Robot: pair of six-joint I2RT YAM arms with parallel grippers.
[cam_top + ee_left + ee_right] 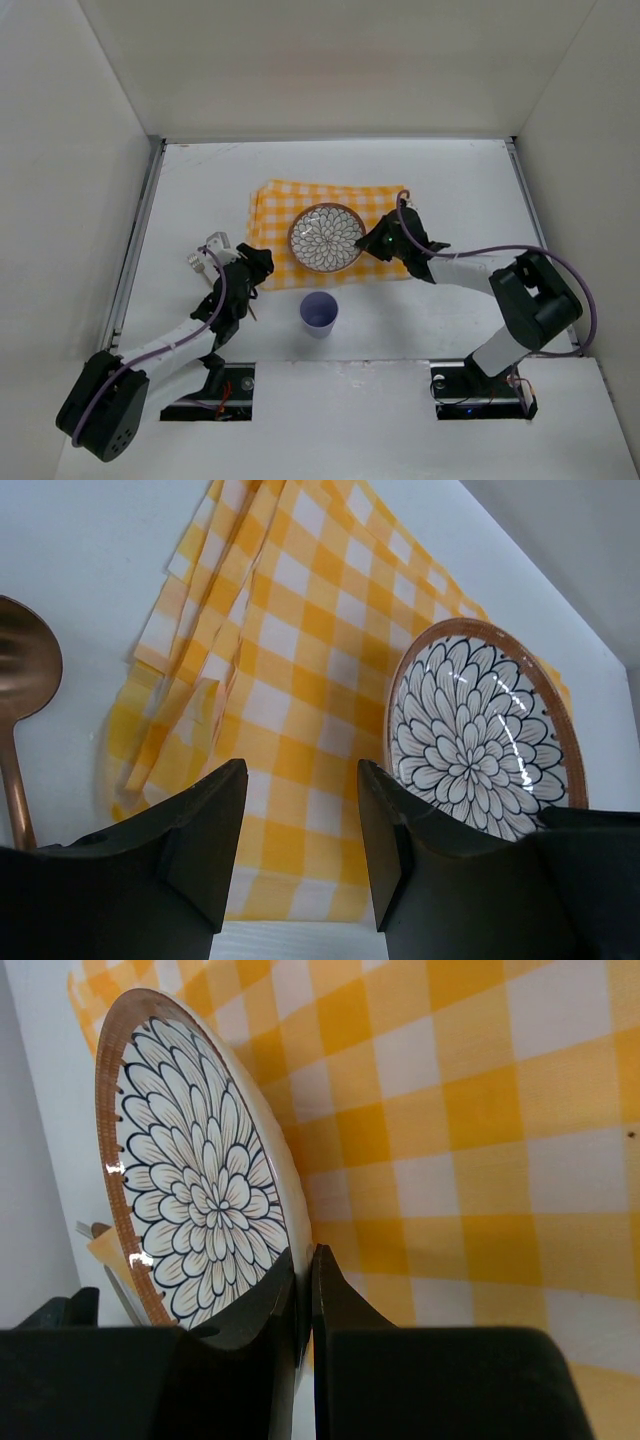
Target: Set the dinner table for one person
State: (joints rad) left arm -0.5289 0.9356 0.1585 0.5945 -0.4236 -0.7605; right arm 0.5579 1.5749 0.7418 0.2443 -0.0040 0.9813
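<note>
Pinching the right rim of the plate [326, 238], your right fingers [298, 1272] are gripping it closed. The plate is sitting on the checked cloth [275, 200], around the middle of the table [460, 190]. Your left fingers [258, 262] are standing open and empty at the cloth's near-left corner, with the spoon [25, 670] just beside them. The cup [319, 312] is standing near the plate. I am judging the setting as about half done: the spoon is not yet lying beside the plate.

The copper spoon [28, 660] is blurred, its handle partly hidden.
</note>
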